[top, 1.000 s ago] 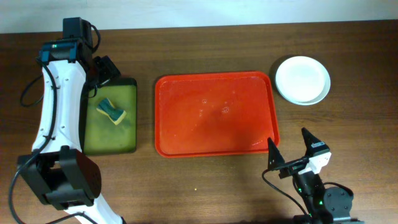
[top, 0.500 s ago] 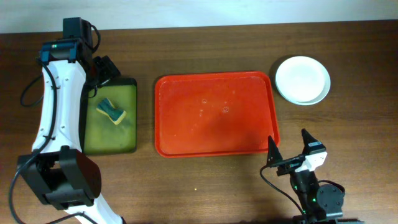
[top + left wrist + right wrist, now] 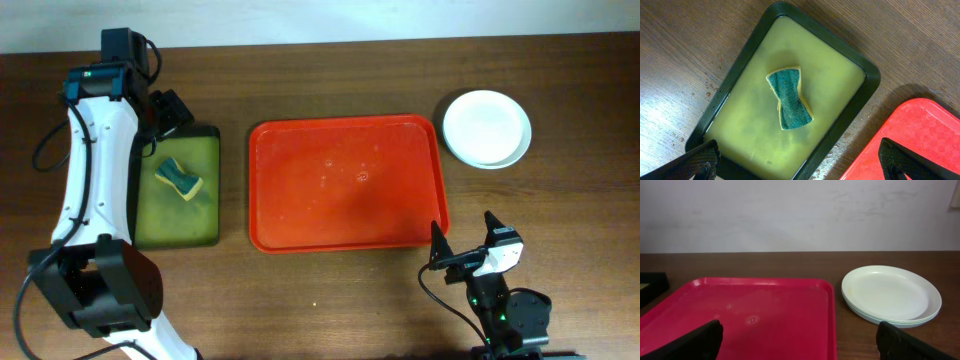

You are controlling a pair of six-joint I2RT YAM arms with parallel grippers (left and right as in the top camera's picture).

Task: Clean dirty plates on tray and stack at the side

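The plates (image 3: 486, 127) are stacked on the table right of the red tray (image 3: 345, 183), white one on top; they also show in the right wrist view (image 3: 891, 294). The tray (image 3: 755, 315) holds only a few water drops. My left gripper (image 3: 797, 167) is open and empty, hanging above the far end of the black-rimmed tray; in the overhead view it is by that tray's far left corner (image 3: 165, 115). My right gripper (image 3: 468, 245) is open and empty near the table's front edge, pointing at the red tray's near right corner.
A black-rimmed tray (image 3: 180, 186) with a yellow-green inside lies left of the red tray. A yellow and green sponge (image 3: 178, 179) lies in it, also seen in the left wrist view (image 3: 789, 98). Water spots mark the wood between the two trays.
My right gripper has moved down slightly. The left arm has not moved.
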